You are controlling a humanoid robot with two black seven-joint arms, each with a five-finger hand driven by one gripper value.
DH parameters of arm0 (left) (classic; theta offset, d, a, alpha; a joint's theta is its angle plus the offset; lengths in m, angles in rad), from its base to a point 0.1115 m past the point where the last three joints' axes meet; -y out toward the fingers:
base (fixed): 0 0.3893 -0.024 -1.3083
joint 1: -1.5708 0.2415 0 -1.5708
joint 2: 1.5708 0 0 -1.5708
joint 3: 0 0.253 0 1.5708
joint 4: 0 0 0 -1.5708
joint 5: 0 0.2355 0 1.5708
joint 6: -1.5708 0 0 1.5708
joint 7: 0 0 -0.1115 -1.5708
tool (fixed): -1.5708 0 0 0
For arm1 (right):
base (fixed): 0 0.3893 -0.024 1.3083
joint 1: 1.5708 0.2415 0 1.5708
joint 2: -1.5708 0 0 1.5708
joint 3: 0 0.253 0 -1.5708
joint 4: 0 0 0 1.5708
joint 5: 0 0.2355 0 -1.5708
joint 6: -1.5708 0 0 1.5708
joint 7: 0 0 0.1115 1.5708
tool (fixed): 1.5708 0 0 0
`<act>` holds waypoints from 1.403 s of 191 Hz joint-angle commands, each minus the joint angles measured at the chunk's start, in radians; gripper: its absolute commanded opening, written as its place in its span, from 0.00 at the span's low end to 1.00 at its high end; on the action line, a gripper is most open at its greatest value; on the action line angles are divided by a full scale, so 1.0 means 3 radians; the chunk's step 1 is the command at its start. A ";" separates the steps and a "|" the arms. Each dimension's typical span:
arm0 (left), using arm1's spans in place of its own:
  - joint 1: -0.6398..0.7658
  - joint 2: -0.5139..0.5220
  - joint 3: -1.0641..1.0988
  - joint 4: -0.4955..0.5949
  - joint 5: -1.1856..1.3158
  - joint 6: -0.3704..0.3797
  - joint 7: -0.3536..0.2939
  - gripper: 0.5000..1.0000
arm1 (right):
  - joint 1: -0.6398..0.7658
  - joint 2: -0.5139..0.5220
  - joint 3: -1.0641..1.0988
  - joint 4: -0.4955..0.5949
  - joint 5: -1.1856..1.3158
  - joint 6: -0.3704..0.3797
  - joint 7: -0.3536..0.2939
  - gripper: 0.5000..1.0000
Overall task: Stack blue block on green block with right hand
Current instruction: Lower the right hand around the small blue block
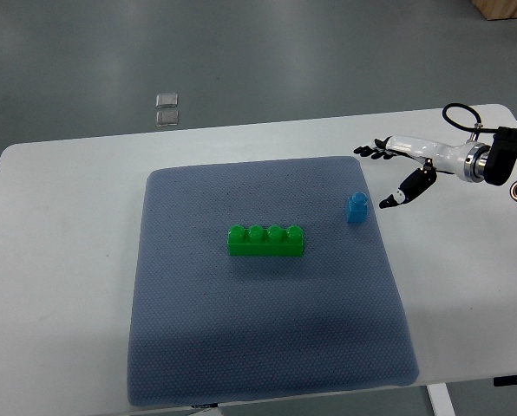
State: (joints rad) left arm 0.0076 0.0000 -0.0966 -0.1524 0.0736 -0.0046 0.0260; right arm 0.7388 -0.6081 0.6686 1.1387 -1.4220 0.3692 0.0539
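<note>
On the grey mat (267,347), the blue block (356,208) stands upright, right of the green block (265,241) and apart, while the right hand (397,169), fingers apparently spread and empty, hovers just beside it, positioned for grasping.

Blue block (356,208); green block (265,241); grey-blue dotted mat (267,347); white table (59,260).

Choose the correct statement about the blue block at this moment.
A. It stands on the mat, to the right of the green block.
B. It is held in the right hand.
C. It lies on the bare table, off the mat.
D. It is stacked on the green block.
A: the blue block stands on the grey mat, apart from the green block, and the open right hand holds nothing.
</note>
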 commanded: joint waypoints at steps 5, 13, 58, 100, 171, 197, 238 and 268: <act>0.0000 0.0000 0.0000 -0.0003 0.0000 0.0000 0.0000 1.00 | 0.0038 -0.0029 -0.0091 0.0060 -0.0107 0.0032 -0.0072 0.84; 0.0000 0.0000 0.0000 -0.0003 0.0000 0.0000 0.0000 1.00 | 0.0053 -0.0024 -0.0091 0.0060 -0.0123 0.0037 -0.0098 0.84; 0.0000 0.0000 0.0000 0.0002 0.0000 0.0000 0.0000 1.00 | 0.0063 0.0053 -0.0107 0.0055 -0.0118 0.0037 -0.0261 0.83; 0.0000 0.0000 0.0000 0.0002 0.0000 0.0000 0.0000 1.00 | 0.0073 0.0237 -0.0112 0.0034 -0.0123 0.0037 -0.0389 0.79; 0.0000 0.0000 0.0000 -0.0003 0.0000 0.0000 0.0000 1.00 | 0.0068 0.0355 -0.0204 -0.0012 -0.0194 0.0017 -0.0471 0.62; 0.0000 0.0000 0.0000 -0.0003 0.0000 0.0000 0.0000 1.00 | 0.0068 0.0355 -0.0214 -0.0032 -0.0199 -0.0003 -0.0471 0.59; 0.0000 0.0000 0.0000 0.0002 0.0000 0.0000 0.0000 1.00 | 0.0073 0.0380 -0.0214 -0.0181 -0.0245 -0.0009 -0.0471 0.54; 0.0000 0.0000 0.0000 -0.0003 0.0000 0.0000 0.0000 1.00 | 0.0104 0.0386 -0.0245 -0.0191 -0.0250 -0.0003 -0.0471 0.54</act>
State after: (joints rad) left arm 0.0077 0.0000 -0.0967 -0.1528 0.0736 -0.0046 0.0263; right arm 0.7644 -0.4937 0.6038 1.0836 -1.4965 0.3667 -0.0876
